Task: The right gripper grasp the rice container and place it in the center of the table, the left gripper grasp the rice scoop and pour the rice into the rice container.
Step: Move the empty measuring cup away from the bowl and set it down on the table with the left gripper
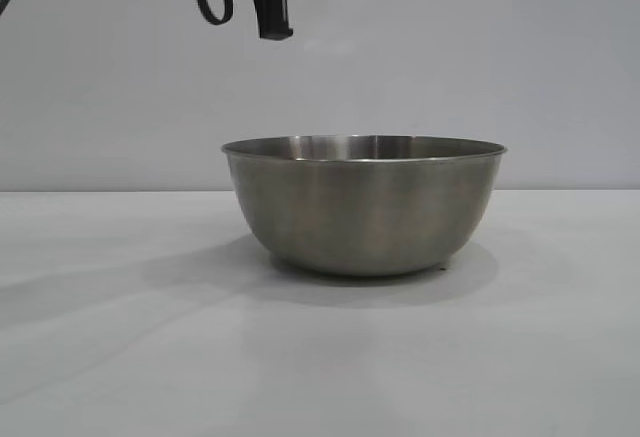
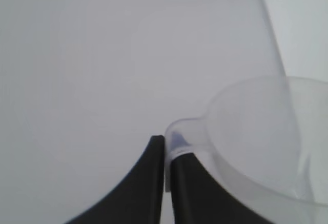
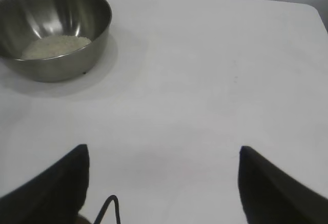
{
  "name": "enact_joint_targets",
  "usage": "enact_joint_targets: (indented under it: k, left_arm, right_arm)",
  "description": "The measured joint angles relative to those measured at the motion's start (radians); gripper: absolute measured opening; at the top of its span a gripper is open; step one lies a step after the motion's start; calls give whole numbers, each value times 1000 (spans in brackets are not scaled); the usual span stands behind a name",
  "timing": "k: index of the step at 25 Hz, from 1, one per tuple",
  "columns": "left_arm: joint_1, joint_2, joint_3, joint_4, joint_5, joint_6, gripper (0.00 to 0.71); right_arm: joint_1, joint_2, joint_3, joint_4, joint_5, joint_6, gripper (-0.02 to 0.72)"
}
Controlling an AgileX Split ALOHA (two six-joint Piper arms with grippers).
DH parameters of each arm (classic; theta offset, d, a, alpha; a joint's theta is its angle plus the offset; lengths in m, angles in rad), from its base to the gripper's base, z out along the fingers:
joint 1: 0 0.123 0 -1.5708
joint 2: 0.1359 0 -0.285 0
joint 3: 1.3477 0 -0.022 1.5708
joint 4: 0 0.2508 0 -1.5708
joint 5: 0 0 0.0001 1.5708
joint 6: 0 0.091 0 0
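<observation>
Right wrist view: one rice container point(image 3: 54, 29) holds rice point(image 3: 56, 46) on the counter point(image 3: 205, 80); right tool point(image 3: 163, 183) gapes empty nearby; left tool point(image 2: 165, 155) clamps one rice scoop point(image 2: 256, 137).

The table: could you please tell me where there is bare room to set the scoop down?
The table is bare from the rice container across to its far edge, and between the container and the open right gripper. The only occupied spot is the container, holding the rice. The left gripper holds the rice scoop.
</observation>
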Motion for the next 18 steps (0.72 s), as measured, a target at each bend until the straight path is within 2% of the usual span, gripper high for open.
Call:
enact_joint_targets:
  k: [4, 10, 18]
  left_arm:
    - [59, 0, 59, -151, 2, -162, 0]
    - [108, 0, 179, -240, -10, -360, 0]
    - [111, 46, 366, -384, -231, -418, 0]
  right_arm:
    - [0, 0, 0, 0, 0, 0, 566]
    - [0, 0, 0, 0, 0, 0, 566]
    - [0, 0, 0, 0, 0, 0, 566]
